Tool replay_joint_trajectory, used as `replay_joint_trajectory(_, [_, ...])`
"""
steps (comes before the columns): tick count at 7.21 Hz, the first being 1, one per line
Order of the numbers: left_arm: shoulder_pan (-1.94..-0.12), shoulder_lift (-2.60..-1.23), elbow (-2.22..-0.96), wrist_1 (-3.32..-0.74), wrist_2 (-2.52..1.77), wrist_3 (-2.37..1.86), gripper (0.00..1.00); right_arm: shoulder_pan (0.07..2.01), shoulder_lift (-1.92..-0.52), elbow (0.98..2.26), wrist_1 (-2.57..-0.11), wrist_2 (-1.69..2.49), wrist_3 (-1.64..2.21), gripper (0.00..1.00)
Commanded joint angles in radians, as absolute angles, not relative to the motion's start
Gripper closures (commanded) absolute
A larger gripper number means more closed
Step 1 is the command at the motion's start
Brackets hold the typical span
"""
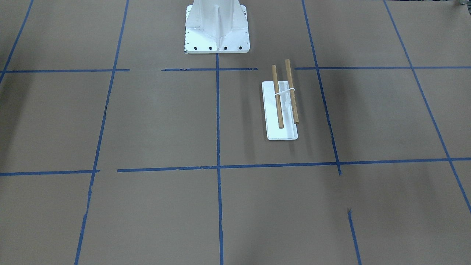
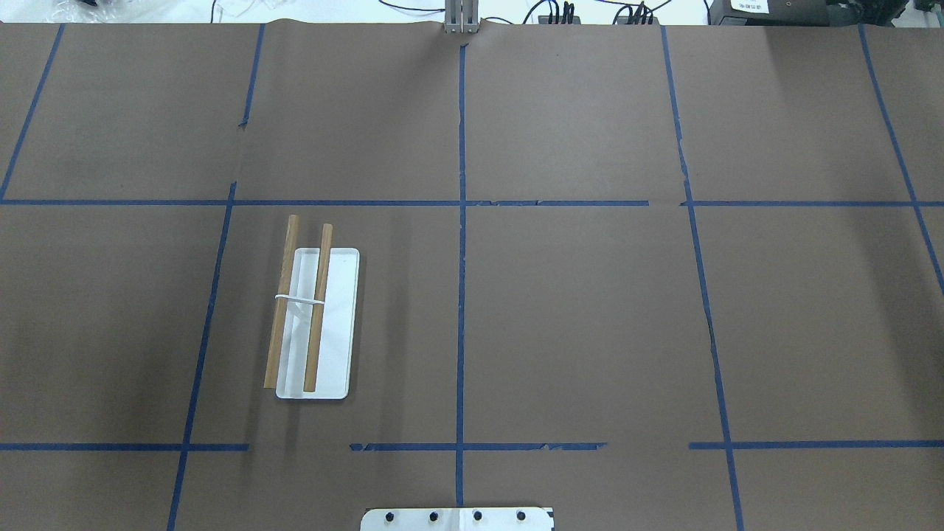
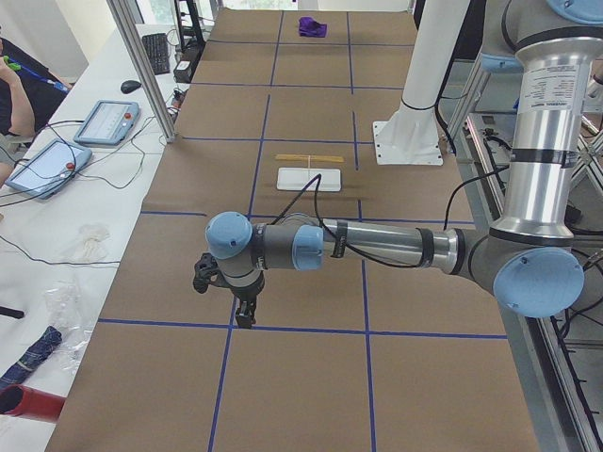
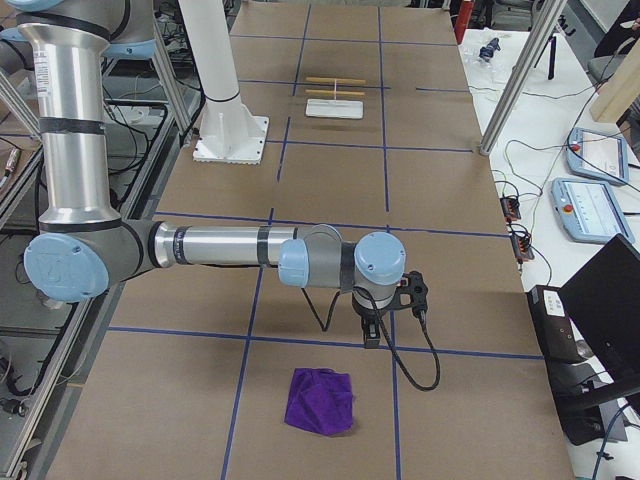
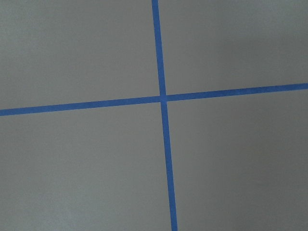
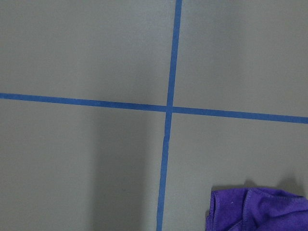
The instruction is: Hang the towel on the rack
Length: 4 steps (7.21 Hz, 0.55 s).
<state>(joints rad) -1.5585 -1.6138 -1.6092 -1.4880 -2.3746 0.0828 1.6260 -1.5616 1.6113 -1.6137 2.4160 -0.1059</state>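
Observation:
The purple towel (image 4: 320, 400) lies crumpled on the brown table at the end on my right; it also shows far off in the exterior left view (image 3: 312, 26) and at the bottom right of the right wrist view (image 6: 260, 209). The rack (image 1: 281, 130), two wooden dowels on a white base, stands on my left half of the table (image 2: 335, 324). My right gripper (image 4: 372, 340) hangs over the table a little short of the towel. My left gripper (image 3: 244, 320) hangs over a tape cross, far from the rack (image 3: 309, 168). I cannot tell whether either gripper is open or shut.
The large white bolted pedestal (image 1: 217, 29) stands at the robot's side of the table. Blue tape lines (image 2: 462, 221) divide the brown surface. Tablets and cables (image 3: 104, 122) lie on the white bench beyond the table's far edge.

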Motion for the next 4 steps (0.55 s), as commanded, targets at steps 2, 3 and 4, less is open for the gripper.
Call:
replay_joint_trajectory(2, [-1.559, -1.614, -1.611, -1.488, -2.375, 0.081, 0.0, 1.626, -1.549, 1.614, -1.614, 2.416, -0.106, 0.0])
replay_joint_trajectory(3, [-1.56, -1.614, -1.612, -1.488, -2.375, 0.081, 0.0, 1.625, -1.543, 1.612, -1.605, 2.416, -0.106, 0.0])
replay_joint_trajectory(4, [-1.559, -1.614, -1.614, -1.488, -2.375, 0.081, 0.0, 1.624, -1.546, 1.6, -1.574, 2.415, -0.101, 0.0])
